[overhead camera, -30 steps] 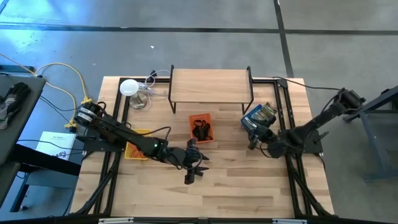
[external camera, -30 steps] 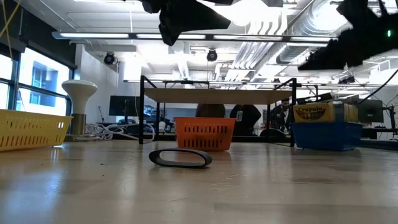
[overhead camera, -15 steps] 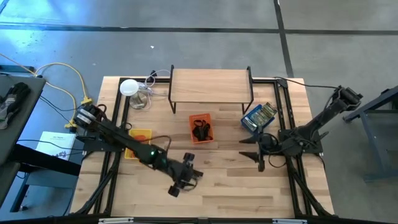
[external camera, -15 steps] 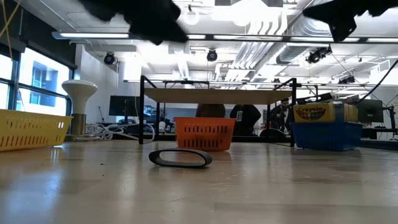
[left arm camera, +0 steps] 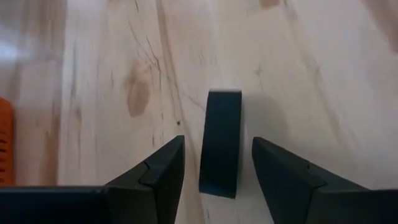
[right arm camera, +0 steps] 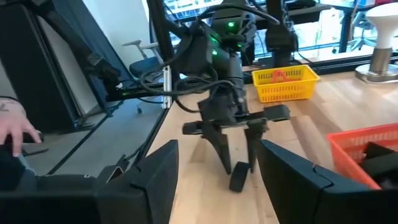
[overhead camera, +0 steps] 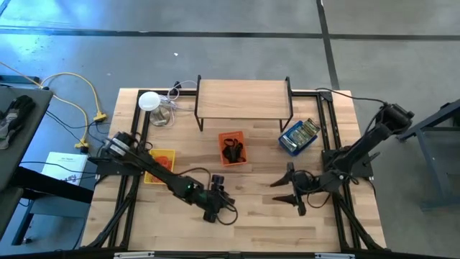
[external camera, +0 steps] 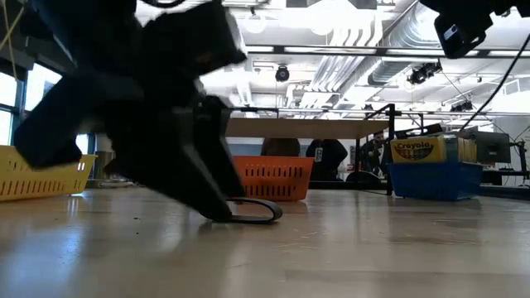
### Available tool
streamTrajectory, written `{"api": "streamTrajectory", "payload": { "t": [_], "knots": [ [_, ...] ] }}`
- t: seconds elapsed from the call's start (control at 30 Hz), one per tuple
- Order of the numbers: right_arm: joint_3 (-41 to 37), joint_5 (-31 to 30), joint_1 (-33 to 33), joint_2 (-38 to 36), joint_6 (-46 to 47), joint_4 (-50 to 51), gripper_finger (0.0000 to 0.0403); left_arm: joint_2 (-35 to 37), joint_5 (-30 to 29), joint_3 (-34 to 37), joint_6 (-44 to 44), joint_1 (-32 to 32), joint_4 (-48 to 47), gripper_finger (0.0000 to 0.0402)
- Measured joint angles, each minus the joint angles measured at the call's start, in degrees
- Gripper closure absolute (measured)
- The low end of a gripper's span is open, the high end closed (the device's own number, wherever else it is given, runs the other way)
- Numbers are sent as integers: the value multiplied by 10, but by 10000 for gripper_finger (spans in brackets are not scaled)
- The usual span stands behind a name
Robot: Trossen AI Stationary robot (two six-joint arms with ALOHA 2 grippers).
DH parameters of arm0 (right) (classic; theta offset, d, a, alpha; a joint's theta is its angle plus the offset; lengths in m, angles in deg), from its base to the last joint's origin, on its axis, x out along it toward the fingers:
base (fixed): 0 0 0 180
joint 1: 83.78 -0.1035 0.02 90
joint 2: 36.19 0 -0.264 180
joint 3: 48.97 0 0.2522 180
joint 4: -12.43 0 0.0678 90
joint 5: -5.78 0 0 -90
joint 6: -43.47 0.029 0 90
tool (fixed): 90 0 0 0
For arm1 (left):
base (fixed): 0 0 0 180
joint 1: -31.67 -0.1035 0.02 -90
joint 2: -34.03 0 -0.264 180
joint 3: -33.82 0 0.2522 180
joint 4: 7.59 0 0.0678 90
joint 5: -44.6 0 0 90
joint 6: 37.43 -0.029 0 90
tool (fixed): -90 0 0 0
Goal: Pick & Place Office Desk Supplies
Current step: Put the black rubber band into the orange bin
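Since the earlier frame, the left pincer (overhead camera: pixel 215 208) has descended from above the table (overhead camera: pixel 251 216) to its front-centre area, and the right pincer (overhead camera: pixel 289 193) has drawn back from the blue tray (overhead camera: pixel 286 140) toward the table's front right.

Left pincer: lowered over a black looped piece (left arm camera: pixel 221 143) lying on the wood. Fingers apart, one on each side of the piece; the left wrist view shows a gap on both sides, so no contact is visible. In the low view the pincer's dark bulk covers the left end of the piece (external camera: pixel 252 211).

Right pincer: raised above the table, fingers apart, nothing between them. Its wrist camera faces the left pincer (right arm camera: pixel 239 165).

Trays:
- Orange tray (overhead camera: pixel 223 137): middle of the table, dark clip-like pieces (overhead camera: pixel 233 151) inside.
- Yellow tray (overhead camera: pixel 151 176): left side, a red-orange piece (overhead camera: pixel 164 156) inside.
- Blue tray: right side, green-and-silver packets (overhead camera: pixel 305 130) inside.

A white round lamp (overhead camera: pixel 149 101) stands at the rear left, beside a wooden shelf (overhead camera: pixel 243 98).
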State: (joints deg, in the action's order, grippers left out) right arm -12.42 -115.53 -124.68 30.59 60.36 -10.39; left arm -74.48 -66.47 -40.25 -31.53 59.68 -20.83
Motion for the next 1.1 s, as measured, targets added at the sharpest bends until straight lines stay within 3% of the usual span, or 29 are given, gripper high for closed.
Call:
{"api": "streamTrajectory", "payload": {
  "t": [0.33, 0.47, 0.67, 0.9, 1.1],
  "knots": [
    [0, 18, -4, 65, -1, -103, 198, -26, 9, -2, 53, -4, 5, 238],
    [0, 19, -4, 66, 9, -108, 198, -26, -16, -2, 37, 9, 4, 293],
    [0, 16, -4, 67, 36, -103, 198, -30, 11, -2, 50, 10, 4, 391],
    [0, 15, -5, 68, 89, -109, 198, -10, -2, -1, 46, 10, -10, 399],
    [0, 13, -20, 68, 101, -104, 198, 73, -1, -2, 35, -14, -59, 399]
  ]
}}
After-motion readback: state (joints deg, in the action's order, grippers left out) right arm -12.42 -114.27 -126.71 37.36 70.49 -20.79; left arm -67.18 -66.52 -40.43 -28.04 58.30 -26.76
